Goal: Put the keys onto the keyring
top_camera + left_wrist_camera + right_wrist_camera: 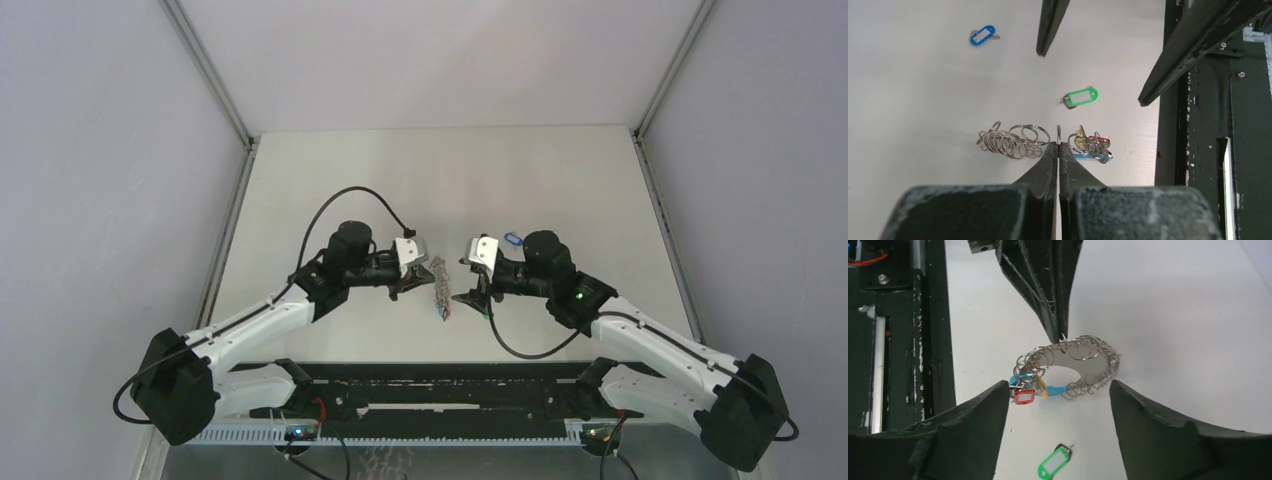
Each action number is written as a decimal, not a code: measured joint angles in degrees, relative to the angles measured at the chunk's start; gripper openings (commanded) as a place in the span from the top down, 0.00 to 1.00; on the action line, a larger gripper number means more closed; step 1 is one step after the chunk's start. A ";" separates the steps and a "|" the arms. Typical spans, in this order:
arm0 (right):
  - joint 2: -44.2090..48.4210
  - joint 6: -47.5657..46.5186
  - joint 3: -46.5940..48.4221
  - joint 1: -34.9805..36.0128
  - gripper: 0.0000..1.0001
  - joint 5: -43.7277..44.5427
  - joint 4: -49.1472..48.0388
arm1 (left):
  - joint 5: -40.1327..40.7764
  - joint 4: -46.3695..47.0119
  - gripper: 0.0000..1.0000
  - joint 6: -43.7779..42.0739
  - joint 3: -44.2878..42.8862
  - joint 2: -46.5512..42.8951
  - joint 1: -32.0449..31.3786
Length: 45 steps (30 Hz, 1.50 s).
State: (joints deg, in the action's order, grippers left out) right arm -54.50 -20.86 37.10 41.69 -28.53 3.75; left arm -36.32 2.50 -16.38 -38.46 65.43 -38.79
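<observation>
Left gripper [1058,146] clamps the keyring [1095,357] at mid-table, and right gripper [1059,390] hangs wide open. Red key [1024,396] looks threaded on; green key [1054,466] and blue key [982,35] lie loose, waiting.

- No text, number, brand or sign can be read in any view.
- The green tag [1082,96], lying on the table at the near side, has a white label window that shows no writing.
- The blue tag [982,35], at the far side, also has a white window with no writing to be seen.
- The red tag [1024,396] has a pale window too small to tell.
</observation>
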 measured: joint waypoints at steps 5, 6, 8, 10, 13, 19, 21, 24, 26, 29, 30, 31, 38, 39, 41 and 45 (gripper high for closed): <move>-4.81 -3.98 -0.04 -0.48 0.51 -4.37 -3.02 | 1.51 -4.63 1.00 -1.36 -1.95 -0.13 -0.85; -5.64 -4.70 -0.04 -0.63 0.56 -5.25 -3.74 | 1.75 -5.46 1.00 -1.68 -2.23 -0.22 -1.22; -6.80 -5.84 -0.04 -0.92 0.68 -6.73 -4.81 | 2.10 -6.78 1.00 -2.25 -2.73 -0.26 -1.60; -7.85 -6.93 -0.04 -1.25 0.69 -8.41 -5.66 | 2.27 -7.52 1.00 -2.56 -3.02 -0.31 -1.81; -9.22 -7.76 -0.04 -1.68 0.69 -10.51 -6.32 | 2.64 -8.46 1.00 -2.91 -3.15 -0.61 -1.99; -11.32 -8.83 0.15 -1.97 0.69 -13.79 -7.08 | 2.89 -9.70 1.00 -3.37 -3.23 -0.76 -2.05; -11.82 -8.98 0.22 -1.97 0.69 -14.29 -7.32 | 3.06 -10.45 1.00 -3.43 -3.23 -0.76 -2.10; -12.83 -9.18 1.03 -1.95 0.69 -14.97 -7.45 | 3.15 -11.37 1.00 -3.76 -3.23 -0.74 -2.14; -13.42 -9.42 1.90 -1.90 0.69 -15.34 -7.52 | 3.15 -11.87 1.00 -3.76 -3.23 -0.74 -2.19; -14.14 -9.90 3.04 -1.79 0.70 -15.69 -7.74 | 3.13 -12.24 1.00 -3.78 -3.23 -0.74 -2.25; -14.47 -10.08 3.43 -1.77 0.70 -15.85 -7.72 | 3.13 -12.28 1.00 -3.78 -3.23 -0.74 -2.25; -14.91 -10.23 3.89 -1.70 0.70 -16.09 -7.69 | 3.10 -12.31 1.00 -3.78 -3.23 -0.74 -2.25; -17.90 -11.39 5.73 -1.40 0.72 -17.70 -6.38 | 3.10 -12.31 1.00 -3.78 -3.23 -0.74 -2.36; -18.10 -11.52 5.90 -1.40 0.72 -17.97 -6.03 | 3.08 -12.31 1.00 -3.78 -3.23 -0.74 -2.36; -18.38 -11.80 6.27 -1.33 0.72 -18.36 -5.33 | 3.08 -12.31 1.00 -3.78 -3.23 -0.74 -2.36; -18.80 -12.44 6.97 -1.09 0.77 -18.78 -4.15 | 3.06 -12.31 1.00 -3.78 -3.23 -0.74 -2.36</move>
State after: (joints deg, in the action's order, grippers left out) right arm -73.30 -33.30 44.07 40.60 -47.31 -0.40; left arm -33.26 -9.80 -20.16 -41.69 64.69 -41.15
